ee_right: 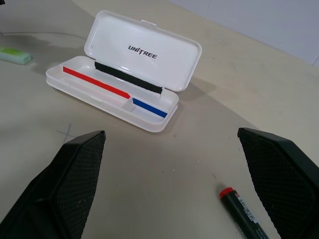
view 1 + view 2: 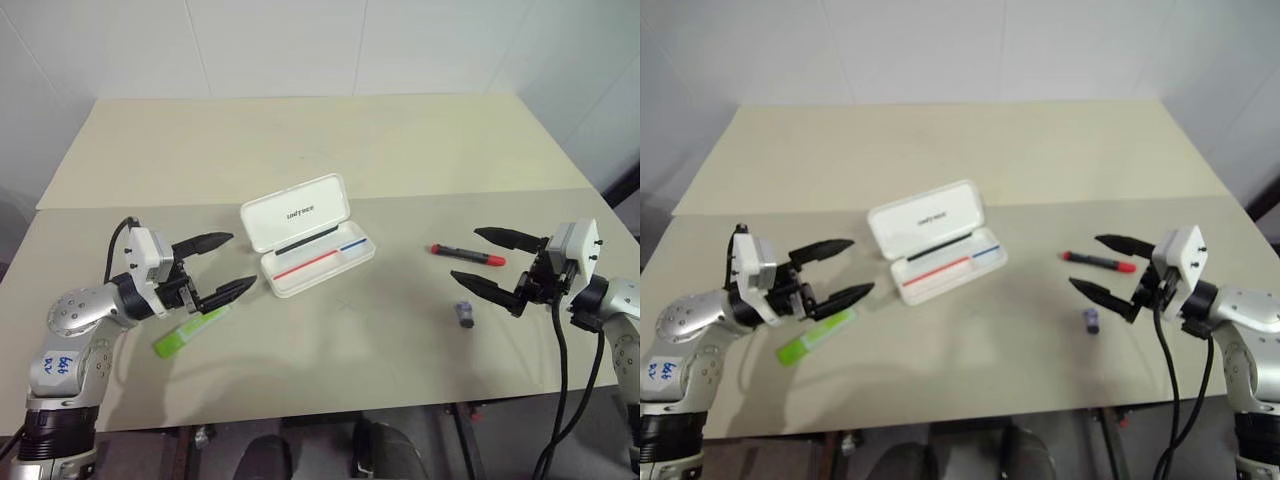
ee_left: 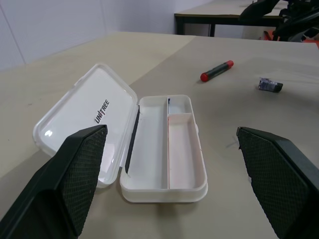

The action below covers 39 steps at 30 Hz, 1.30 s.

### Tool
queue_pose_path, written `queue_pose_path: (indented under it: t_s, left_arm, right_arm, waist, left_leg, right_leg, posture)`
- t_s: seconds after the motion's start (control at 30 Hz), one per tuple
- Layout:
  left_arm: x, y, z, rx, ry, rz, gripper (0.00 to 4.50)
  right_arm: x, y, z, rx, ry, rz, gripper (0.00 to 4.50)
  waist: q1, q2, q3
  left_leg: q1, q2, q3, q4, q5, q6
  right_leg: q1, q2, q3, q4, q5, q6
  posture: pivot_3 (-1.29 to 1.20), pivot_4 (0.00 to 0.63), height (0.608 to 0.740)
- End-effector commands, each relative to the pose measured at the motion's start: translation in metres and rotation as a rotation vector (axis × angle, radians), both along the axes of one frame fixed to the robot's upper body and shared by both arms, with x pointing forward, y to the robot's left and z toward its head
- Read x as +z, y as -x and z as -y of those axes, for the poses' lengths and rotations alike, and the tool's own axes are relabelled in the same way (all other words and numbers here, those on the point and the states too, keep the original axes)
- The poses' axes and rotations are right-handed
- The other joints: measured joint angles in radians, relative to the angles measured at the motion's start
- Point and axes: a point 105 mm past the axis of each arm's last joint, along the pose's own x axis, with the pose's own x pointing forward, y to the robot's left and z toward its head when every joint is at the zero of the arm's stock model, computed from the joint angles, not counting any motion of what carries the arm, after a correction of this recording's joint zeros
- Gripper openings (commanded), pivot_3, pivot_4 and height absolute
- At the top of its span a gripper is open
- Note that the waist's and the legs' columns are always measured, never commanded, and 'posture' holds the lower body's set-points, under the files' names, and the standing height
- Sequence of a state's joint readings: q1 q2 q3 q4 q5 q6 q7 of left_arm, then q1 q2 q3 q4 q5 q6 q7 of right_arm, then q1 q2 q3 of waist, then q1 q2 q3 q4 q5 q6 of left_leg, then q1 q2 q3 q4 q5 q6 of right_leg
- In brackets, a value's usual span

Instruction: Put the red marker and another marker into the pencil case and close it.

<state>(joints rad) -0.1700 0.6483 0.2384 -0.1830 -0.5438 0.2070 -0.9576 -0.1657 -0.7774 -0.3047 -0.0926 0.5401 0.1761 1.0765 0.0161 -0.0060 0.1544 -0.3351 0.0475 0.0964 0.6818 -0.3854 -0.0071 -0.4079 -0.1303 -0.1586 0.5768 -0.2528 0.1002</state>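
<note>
1. Overhead, from the left eye view: the pencil case point(image 2: 308, 236) lies open at mid-counter point(image 2: 300, 140), both troughs empty. The red marker point(image 2: 467, 254) lies on the right side, its long axis roughly across the counter, just beside the right claw point(image 2: 483, 259), whose two fingers stand wide with nothing between them. The right arm is plainly the nearer one to it.
2. Right eye view: the lime-green highlighter point(image 2: 816, 336) lies on the left, slanting toward the case, just below the left claw point(image 2: 838, 270), which also gapes wide and empty. A small purple-grey piece point(image 2: 1091, 320) sits near the right claw.
3. Left wrist view: the case's open tray lies straight ahead between the spread fingers point(image 3: 75, 174); the red marker point(image 3: 216, 70) is well beyond it.
4. Right wrist view: the red marker's capped end point(image 1: 239, 204) lies close ahead between the wide fingers point(image 1: 75, 174), the case farther on. I judge the pick needs a short descent.
</note>
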Motion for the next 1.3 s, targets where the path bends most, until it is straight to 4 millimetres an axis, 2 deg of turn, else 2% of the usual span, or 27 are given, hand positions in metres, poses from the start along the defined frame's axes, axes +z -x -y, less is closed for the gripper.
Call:
queue_pose_path:
  t_s: [0.03, 0.2, 0.43, 0.53, 0.7, 0.83, 0.93, 1.03, 1.1, 1.3]
  left_arm:
    - [0.004, 0.006, 0.006, -0.029, -0.024, 0.035, 4.46]
    - [0.003, 0.007, 0.008, -0.034, -0.037, 0.037, 4.46]
    - [-0.004, 0.016, 0.023, -0.105, -0.105, 0.023, 4.46]
    - [-0.007, 0.016, 0.029, -0.105, -0.102, 0.023, 3.83]
    - [-0.017, 0.010, 0.037, -0.094, -0.138, 0.003, 2.18]
    - [-0.020, 0.000, 0.047, -0.064, -0.158, 0.000, 2.18]
    - [-0.025, -0.002, 0.046, -0.057, -0.182, -0.010, 2.18]
    - [-0.033, -0.014, 0.057, -0.052, -0.222, -0.043, 2.18]
    - [-0.037, -0.018, 0.056, -0.050, -0.242, -0.056, 2.18]
    - [-0.046, -0.029, 0.065, -0.075, -0.307, -0.080, 2.18]
  right_arm:
    - [0.012, -0.001, -0.008, 0.016, -0.003, 0.051, 4.50]
    - [0.015, -0.008, -0.012, 0.042, -0.002, 0.053, 4.50]
    - [0.018, -0.014, -0.026, 0.088, -0.012, 0.063, 4.50]
    - [0.015, -0.016, -0.034, 0.104, -0.029, 0.065, 4.50]
    - [0.011, -0.014, -0.048, 0.133, -0.058, 0.073, 4.50]
    - [0.011, -0.010, -0.054, 0.156, -0.072, 0.082, 4.50]
    - [0.012, -0.004, -0.064, 0.185, -0.073, 0.086, 4.50]
    - [0.013, 0.007, -0.067, 0.277, -0.034, 0.053, 4.50]
    - [0.012, 0.012, -0.071, 0.318, -0.013, 0.034, 4.50]
    - [0.013, 0.015, -0.062, 0.388, 0.061, -0.021, 4.50]
  waist:
    - [0.002, 0.000, 0.000]
    - [0.006, 0.000, 0.000]
    - [0.007, 0.000, 0.000]
    - [0.007, 0.000, 0.000]
    - [0.008, 0.000, 0.000]
    - [0.008, 0.000, 0.000]
    - [0.007, 0.000, 0.000]
    - [0.009, 0.000, 0.000]
    - [0.010, 0.000, 0.000]
    - [0.008, 0.000, 0.000]
  left_leg:
    - [0.000, 0.000, 0.000, 0.000, 0.000, 0.000]
    - [0.000, 0.000, 0.000, 0.000, 0.000, 0.000]
    - [0.000, 0.000, 0.000, 0.000, 0.000, 0.000]
    - [0.000, 0.000, 0.000, 0.000, 0.000, 0.000]
    - [0.000, 0.000, 0.000, 0.000, 0.000, 0.000]
    - [0.000, 0.000, 0.000, 0.001, 0.000, 0.000]
    - [0.000, 0.000, 0.000, 0.001, 0.000, 0.000]
    - [0.000, 0.000, 0.000, 0.001, 0.000, 0.000]
    - [0.000, 0.000, 0.000, 0.001, 0.000, 0.000]
    - [0.000, 0.000, 0.000, 0.001, 0.000, 0.000]
  right_leg:
    - [0.000, 0.000, 0.000, 0.000, 0.000, 0.000]
    - [0.000, 0.000, 0.000, 0.000, 0.000, 0.000]
    - [0.000, 0.000, 0.000, 0.000, 0.000, 0.000]
    - [0.000, 0.000, 0.000, 0.000, 0.000, 0.000]
    - [0.000, 0.000, 0.000, 0.000, 0.000, 0.000]
    - [0.000, 0.000, 0.000, 0.000, 0.000, 0.000]
    - [0.000, 0.000, 0.000, 0.000, 0.000, 0.000]
    - [0.000, 0.000, 0.000, 0.001, 0.000, 0.000]
    - [0.000, 0.000, 0.000, 0.001, 0.000, 0.000]
    - [0.000, 0.000, -0.001, 0.000, 0.000, 0.000]
  posture:
    - [0.00, 0.150, 0.740]
    - [0.00, 0.150, 0.740]
    - [0.00, 0.150, 0.740]
    - [0.00, 0.150, 0.740]
    - [0.00, 0.150, 0.740]
    - [0.00, 0.150, 0.740]
    - [0.00, 0.150, 0.740]
    - [0.00, 0.150, 0.740]
    - [0.00, 0.150, 0.740]
    - [0.00, 0.150, 0.740]
